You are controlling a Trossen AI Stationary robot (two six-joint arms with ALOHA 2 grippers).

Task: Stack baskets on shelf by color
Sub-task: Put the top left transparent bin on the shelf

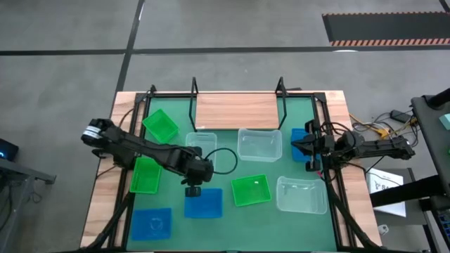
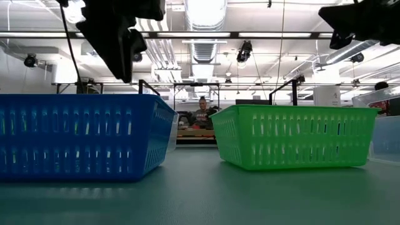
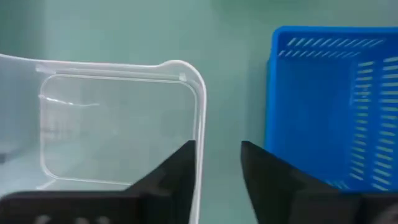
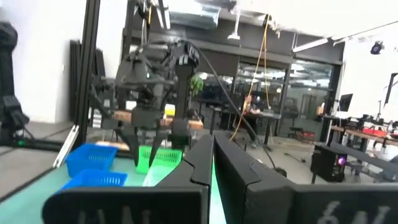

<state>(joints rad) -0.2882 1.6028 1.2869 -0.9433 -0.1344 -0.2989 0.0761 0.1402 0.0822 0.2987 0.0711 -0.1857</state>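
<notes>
From above, the shelf (image 1: 236, 111) sits bare at the far edge of the table (image 1: 105, 183), and baskets lie scattered over the green mat (image 1: 232, 211): a green basket (image 1: 160, 126) near the shelf's left post, another green basket (image 1: 145, 175) under the left arm, a third green one (image 1: 251, 190) at centre, a blue basket (image 1: 203, 202), a second blue one (image 1: 152, 223) at the near left corner, and clear baskets (image 1: 259, 144) toward the right. The left pincer (image 1: 193, 190) hangs over the mat just above the blue basket; the right pincer (image 1: 295, 147) hovers by the table's right edge. At table height, a blue basket (image 2: 84, 136) and a green basket (image 2: 294, 136) stand apart, with a person (image 2: 202, 115) seated far behind. Past the left wrist, the pincer's fingers (image 3: 177, 171) stand apart, holding nothing, between a clear basket (image 3: 118, 127) and a blue one (image 3: 333, 102). Past the right wrist, that pincer's fingers (image 4: 202, 163) are pressed together, empty.
</notes>
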